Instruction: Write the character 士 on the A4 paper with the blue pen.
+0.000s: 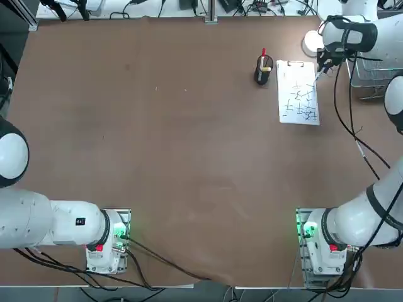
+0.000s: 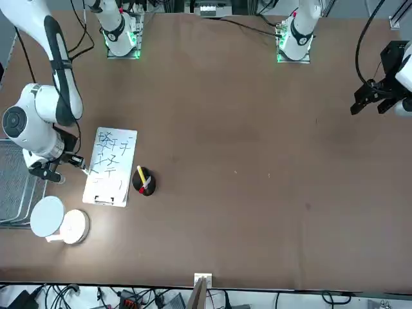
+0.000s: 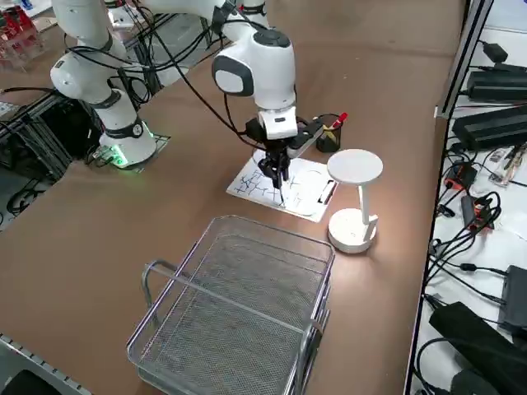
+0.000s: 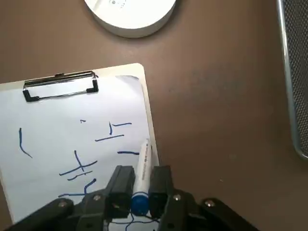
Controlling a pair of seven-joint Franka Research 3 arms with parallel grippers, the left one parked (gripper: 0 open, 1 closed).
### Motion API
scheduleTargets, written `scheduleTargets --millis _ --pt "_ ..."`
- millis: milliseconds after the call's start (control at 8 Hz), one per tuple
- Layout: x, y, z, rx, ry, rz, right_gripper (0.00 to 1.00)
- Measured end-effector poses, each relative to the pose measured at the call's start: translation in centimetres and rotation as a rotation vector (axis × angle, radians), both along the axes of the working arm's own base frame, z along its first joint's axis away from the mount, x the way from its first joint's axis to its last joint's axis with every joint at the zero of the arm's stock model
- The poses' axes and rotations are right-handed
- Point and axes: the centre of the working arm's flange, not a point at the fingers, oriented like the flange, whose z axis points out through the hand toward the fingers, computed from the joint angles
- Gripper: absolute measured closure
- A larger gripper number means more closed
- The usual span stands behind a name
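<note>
Top view: the A4 paper (image 1: 298, 92) carries scattered dark strokes, none readable. Right wrist view: the right end effector (image 4: 141, 179) pinches the blue pen (image 4: 142, 173), tip at the sheet's edge beside blue strokes.

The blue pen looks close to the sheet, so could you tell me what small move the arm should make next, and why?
Probably draw the tip sideways. The right pincer is shut on the blue pen, whose tip is at a short stroke near the A4 paper edge; 士 seems unfinished there.
</note>
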Motion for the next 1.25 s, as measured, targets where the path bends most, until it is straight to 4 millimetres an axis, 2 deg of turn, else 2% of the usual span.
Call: scheduleTargets --millis 1250 --pt "0.06 -0.11 -0.24 0.009 -0.008 -0.027 0.79"
